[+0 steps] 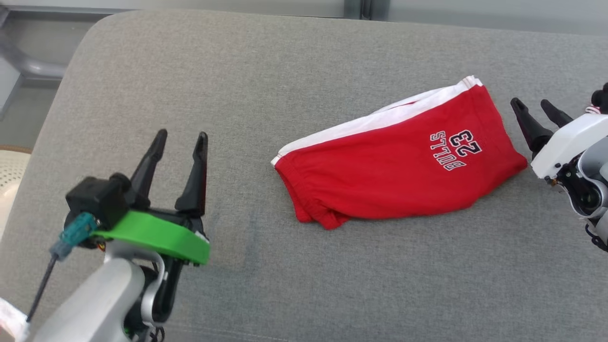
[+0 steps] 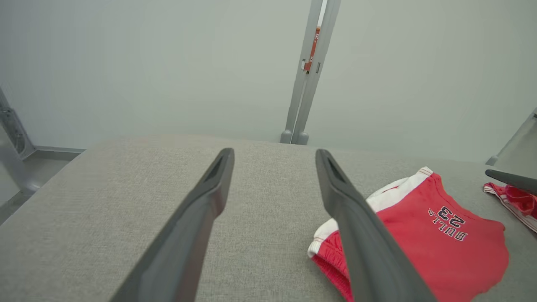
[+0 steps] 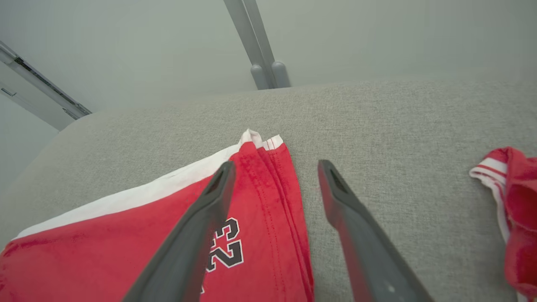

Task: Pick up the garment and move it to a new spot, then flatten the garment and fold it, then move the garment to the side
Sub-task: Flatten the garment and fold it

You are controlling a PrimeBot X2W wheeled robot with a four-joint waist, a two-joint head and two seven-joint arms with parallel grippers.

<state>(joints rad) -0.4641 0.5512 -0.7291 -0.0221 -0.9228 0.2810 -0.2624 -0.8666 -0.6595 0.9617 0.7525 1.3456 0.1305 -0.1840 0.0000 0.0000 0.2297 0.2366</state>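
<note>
Flanking the red garment (image 1: 399,156), left tool (image 1: 182,137) and right tool (image 1: 531,103), jaws apart, empty.

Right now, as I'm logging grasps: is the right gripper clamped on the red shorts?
No, the right gripper's fingers stand wide apart, and the red shorts lie on the grey cushion, unpinched.

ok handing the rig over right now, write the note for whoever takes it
Left gripper: jaws open, empty, over bare cushion left of the red shorts.
Right gripper: jaws open, empty, at the shorts' right edge.
Shorts lie flat, apparently folded in half, mid-cushion; a second red garment lies further right.
Done, it seems: flatten and fold. Left: move the shorts aside.
</note>
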